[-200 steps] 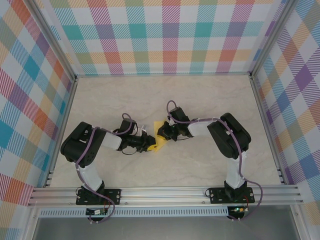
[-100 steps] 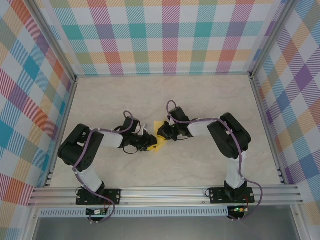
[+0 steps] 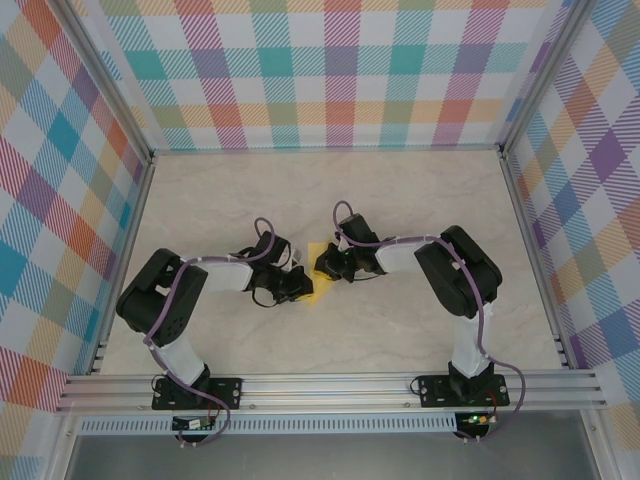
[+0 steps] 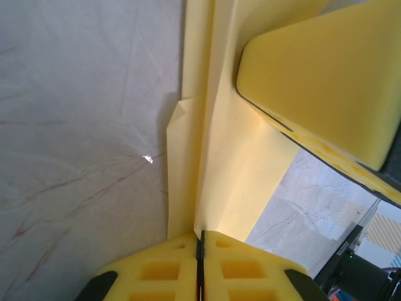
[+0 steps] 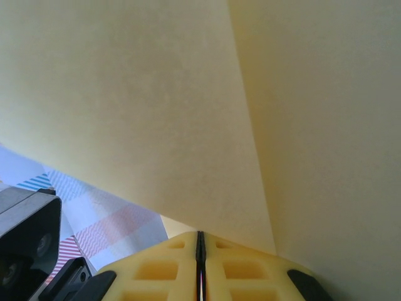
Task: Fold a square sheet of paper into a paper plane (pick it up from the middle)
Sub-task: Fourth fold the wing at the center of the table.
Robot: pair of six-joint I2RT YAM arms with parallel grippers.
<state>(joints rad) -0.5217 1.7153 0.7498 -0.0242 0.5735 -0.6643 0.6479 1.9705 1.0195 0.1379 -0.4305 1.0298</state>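
Between the pads of the left end effector [image 4: 200, 243], the creased square sheet of paper [image 4: 232, 163] is clamped by one edge; just past it, the right end effector [image 5: 200, 241] is pinched together on the same sheet.

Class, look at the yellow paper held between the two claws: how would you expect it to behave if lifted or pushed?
Probably floppy: the yellow paper looks thin, held at its edges by the left claw and right claw. Likely very light, since such small pinches seem enough. Its sharp creases suggest pushing would buckle it.
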